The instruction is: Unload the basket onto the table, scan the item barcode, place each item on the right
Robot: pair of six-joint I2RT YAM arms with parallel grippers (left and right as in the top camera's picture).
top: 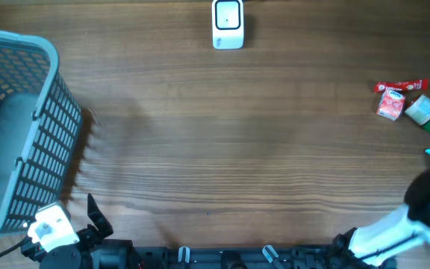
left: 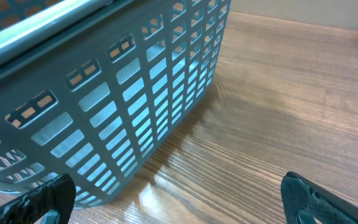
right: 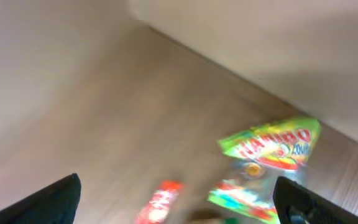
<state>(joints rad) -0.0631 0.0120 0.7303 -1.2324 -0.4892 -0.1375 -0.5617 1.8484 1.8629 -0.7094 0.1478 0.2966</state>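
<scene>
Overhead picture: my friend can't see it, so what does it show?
A wooden table from above, with a white scanner at the far edge, a grey-blue basket on the left and a few snack packets on the right. Two robot arms sit at the near edge.

Brown wood-grain table [top: 222, 142]; soft glare, faint shadows.

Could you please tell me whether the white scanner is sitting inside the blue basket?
No, the white scanner stands on the wooden table at its far edge, well apart from the blue basket at the left.
</scene>
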